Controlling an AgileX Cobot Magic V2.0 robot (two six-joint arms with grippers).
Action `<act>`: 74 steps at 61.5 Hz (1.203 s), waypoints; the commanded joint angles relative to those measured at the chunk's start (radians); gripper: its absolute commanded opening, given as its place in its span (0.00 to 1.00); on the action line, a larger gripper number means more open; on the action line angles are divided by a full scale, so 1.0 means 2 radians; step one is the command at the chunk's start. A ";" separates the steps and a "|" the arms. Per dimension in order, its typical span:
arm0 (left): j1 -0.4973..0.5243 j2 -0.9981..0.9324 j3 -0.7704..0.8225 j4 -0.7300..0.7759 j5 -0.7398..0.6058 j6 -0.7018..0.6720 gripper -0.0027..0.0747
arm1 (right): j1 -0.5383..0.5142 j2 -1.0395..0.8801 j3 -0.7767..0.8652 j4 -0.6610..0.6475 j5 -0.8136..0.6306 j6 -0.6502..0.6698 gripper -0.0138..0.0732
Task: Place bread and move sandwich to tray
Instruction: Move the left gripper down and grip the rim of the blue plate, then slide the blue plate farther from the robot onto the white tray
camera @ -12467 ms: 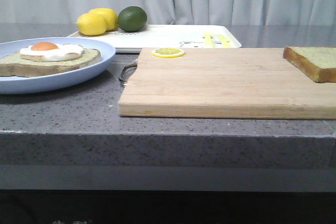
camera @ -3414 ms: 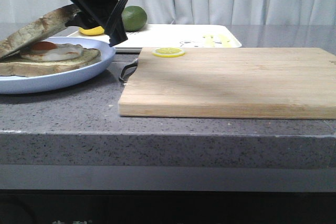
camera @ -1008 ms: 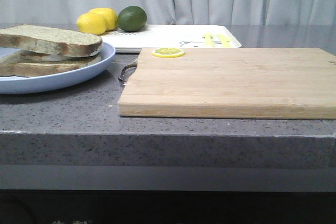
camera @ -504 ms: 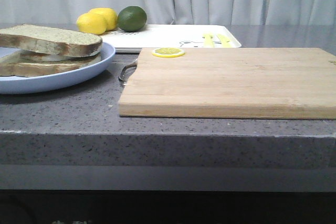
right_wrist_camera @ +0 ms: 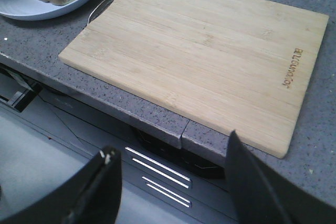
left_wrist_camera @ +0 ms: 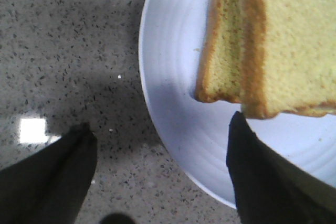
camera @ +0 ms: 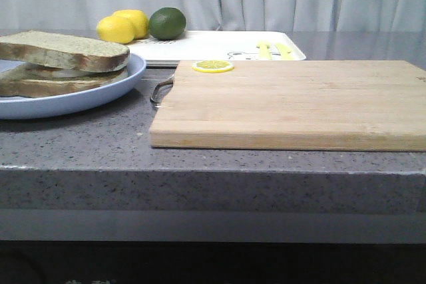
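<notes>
Bread [camera: 66,50] now capping egg slice; earlier lay on cutting board [camera: 293,101] far right. Sandwich [camera: 60,71] complete on blue plate [camera: 100,94], bench left. Left claw [left_wrist_camera: 157,177] released beside plate, right claw [right_wrist_camera: 168,187] released, empty. Remaining: carry to tray [camera: 213,44], far centre.

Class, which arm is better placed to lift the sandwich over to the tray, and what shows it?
Left. Its open tool hangs right over the plate beside the sandwich; the right tool is off the counter's front edge.

cutting board [right_wrist_camera: 210,56] | burnt-in brand mark | illegible, perhaps "BLAUMANN"
</notes>
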 commanded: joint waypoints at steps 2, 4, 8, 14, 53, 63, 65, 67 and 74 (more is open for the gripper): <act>0.015 0.005 -0.020 -0.044 -0.013 0.019 0.69 | -0.002 0.002 -0.010 -0.007 -0.031 -0.002 0.68; 0.017 0.014 -0.020 -0.046 -0.017 0.019 0.69 | -0.002 0.002 -0.010 -0.007 -0.031 -0.002 0.68; 0.017 0.025 -0.020 -0.053 -0.023 0.020 0.69 | -0.002 0.002 -0.010 -0.007 -0.031 -0.002 0.68; 0.017 0.035 -0.020 -0.066 -0.033 0.028 0.69 | -0.002 0.002 -0.010 -0.007 -0.031 -0.002 0.68; 0.017 0.070 -0.020 -0.082 -0.062 0.030 0.38 | -0.002 0.002 -0.010 -0.007 -0.031 -0.002 0.68; 0.017 0.078 -0.020 -0.082 -0.063 0.030 0.32 | -0.002 0.002 -0.010 -0.007 -0.031 -0.002 0.68; 0.017 0.080 -0.020 -0.082 -0.063 0.030 0.31 | -0.002 0.002 -0.010 -0.007 -0.031 -0.002 0.68; 0.017 0.081 -0.020 -0.085 -0.064 0.030 0.30 | -0.002 0.002 -0.010 -0.007 -0.031 -0.002 0.68; 0.017 0.082 -0.020 -0.085 -0.064 0.030 0.26 | -0.002 0.002 -0.010 -0.007 -0.031 -0.002 0.68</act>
